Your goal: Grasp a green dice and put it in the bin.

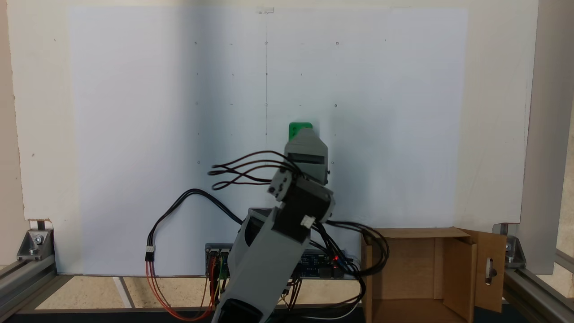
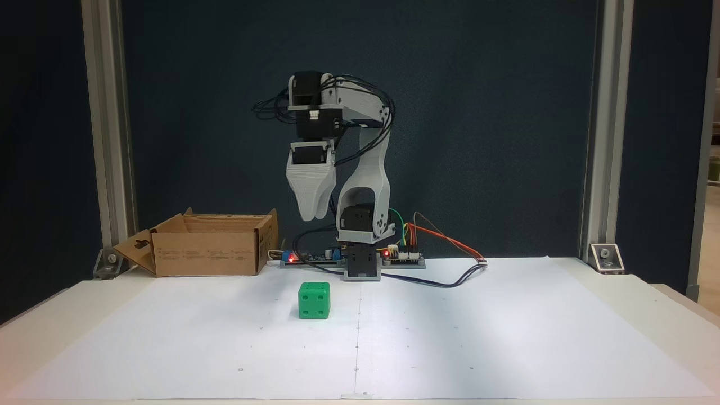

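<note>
Green dice; bin print illegible.

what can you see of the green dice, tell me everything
The green dice is a small bright green cube with rounded corners and recessed pips of the same colour, plastic by its look. It sits flat on the white sheet, nothing else touching it. In a fixed view the gripper hangs above it, well clear; in a fixed view from above, the gripper covers part of it.

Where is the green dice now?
The green dice sits on the white paper, left of its centre line in a fixed view, below the raised gripper and apart from the bin.
</note>
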Available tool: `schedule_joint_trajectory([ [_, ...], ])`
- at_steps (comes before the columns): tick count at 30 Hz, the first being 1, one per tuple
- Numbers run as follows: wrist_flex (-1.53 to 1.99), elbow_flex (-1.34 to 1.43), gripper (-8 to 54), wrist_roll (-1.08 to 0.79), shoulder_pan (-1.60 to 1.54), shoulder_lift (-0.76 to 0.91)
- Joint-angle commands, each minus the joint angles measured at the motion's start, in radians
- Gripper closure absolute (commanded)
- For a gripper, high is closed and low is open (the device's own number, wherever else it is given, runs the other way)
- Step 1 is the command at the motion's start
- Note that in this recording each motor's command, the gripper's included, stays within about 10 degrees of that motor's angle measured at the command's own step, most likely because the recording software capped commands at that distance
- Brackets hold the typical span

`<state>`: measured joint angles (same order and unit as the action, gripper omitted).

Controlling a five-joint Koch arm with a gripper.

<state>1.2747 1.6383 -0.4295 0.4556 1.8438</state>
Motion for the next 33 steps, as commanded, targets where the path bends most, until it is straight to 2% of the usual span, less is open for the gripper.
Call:
schedule_joint_trajectory([
  [1, -0.04, 0.002, -2.0, -0.058, -0.018, -0.003],
  [13, -0.336, 0.209, -1.8, -0.06, -0.046, -0.072],
  [33, -0.522, 0.345, -0.5, -0.06, -0.074, -0.167],
])
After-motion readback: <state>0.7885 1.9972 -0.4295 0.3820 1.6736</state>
